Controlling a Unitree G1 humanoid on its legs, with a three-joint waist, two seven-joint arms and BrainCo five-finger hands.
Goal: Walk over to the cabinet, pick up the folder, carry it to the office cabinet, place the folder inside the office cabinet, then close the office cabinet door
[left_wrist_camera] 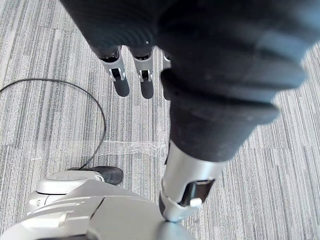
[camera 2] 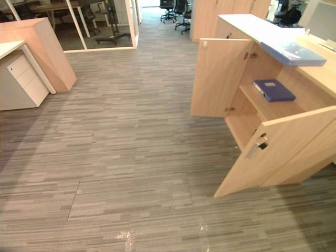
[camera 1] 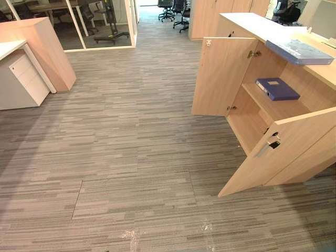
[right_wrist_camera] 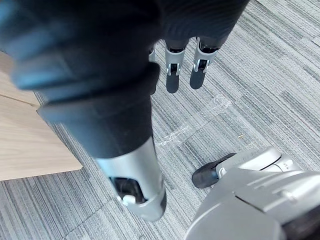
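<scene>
Where doors [camera 1: 223,76] stand open, folder [camera 1: 277,88]: dark blue, on the office cabinet [camera 1: 251,125] shelf [camera 1: 265,105].
Floor [camera 1: 131,136]: grey striped carpet.
Label [camera 1: 273,83]: white, unreadable.
Left hand [left_wrist_camera: 121,82], right hand [right_wrist_camera: 172,80]: fingers straight, empty.

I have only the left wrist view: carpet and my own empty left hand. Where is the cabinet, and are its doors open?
Observer: The cabinet stands ahead on the right, with both doors swung open.
Operator: Good. Is a folder inside it?
Observer: Yes, a dark blue folder lies flat on the shelf inside.
Operator: And my right hand, does it hold something?
Observer: No. The right hand hangs over the carpet, fingers straight, holding nothing.
</scene>
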